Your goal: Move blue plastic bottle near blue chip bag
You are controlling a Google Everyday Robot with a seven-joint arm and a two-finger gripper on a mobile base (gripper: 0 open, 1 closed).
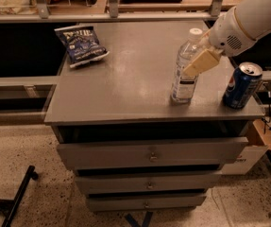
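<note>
The blue plastic bottle, clear with a white cap and a white label, stands upright on the right part of the grey cabinet top. The blue chip bag lies flat at the far left corner, well apart from the bottle. My gripper reaches in from the upper right on a white arm and is at the bottle's upper body. It is open, with its cream near finger lying across the bottle's front. The other finger is hidden.
A blue soda can stands at the right front edge, close to the right of the bottle. Below the top are three drawers. A metal rail and shelving run behind the cabinet. A black stand leg lies on the floor at the left.
</note>
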